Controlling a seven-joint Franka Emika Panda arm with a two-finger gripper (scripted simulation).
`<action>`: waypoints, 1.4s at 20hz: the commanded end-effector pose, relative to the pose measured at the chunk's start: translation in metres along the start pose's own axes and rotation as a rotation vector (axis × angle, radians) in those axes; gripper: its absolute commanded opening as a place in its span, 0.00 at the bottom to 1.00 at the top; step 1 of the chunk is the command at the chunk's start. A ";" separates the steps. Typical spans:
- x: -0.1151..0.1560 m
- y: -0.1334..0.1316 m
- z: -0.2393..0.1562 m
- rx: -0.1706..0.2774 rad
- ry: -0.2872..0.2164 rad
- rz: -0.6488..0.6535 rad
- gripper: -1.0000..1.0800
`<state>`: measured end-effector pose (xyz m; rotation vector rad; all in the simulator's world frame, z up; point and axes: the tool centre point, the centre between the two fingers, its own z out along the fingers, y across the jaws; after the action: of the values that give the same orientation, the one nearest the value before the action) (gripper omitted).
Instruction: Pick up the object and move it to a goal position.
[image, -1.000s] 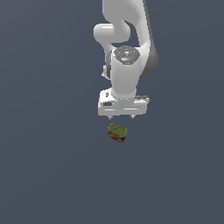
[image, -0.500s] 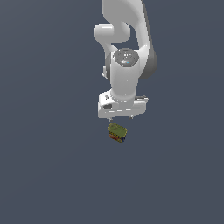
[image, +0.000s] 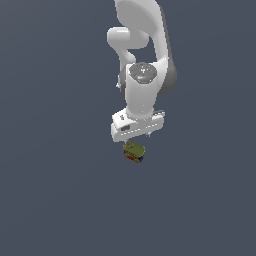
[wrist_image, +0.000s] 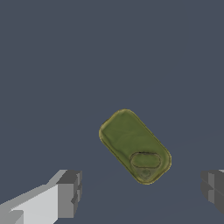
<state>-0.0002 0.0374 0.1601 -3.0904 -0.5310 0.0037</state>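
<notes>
Directly under the white gripper (image: 137, 136) sits the object (image: 134, 151), a small blocky can-like item with an olive-green top and red, orange and blue side patches, resting on the plain grey floor; no worktop edges or corners show, so its place cannot be fixed further. Wrist view: fingers (wrist_image: 69, 193) spread wide, one either side, nothing held, the object (wrist_image: 134, 146) lying skewed between them but off their line. Step in hand looks like the approach before the grasp. Next move probably calls for turning the wrist square to the narrow sides, centring, descending, then closing. No goal marker visible
</notes>
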 end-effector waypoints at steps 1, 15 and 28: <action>0.000 0.001 0.005 -0.002 -0.001 -0.069 0.96; 0.001 0.007 0.032 -0.007 -0.003 -0.454 0.96; 0.001 0.010 0.049 -0.007 -0.001 -0.700 0.96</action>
<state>0.0040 0.0291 0.1122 -2.7415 -1.5346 0.0016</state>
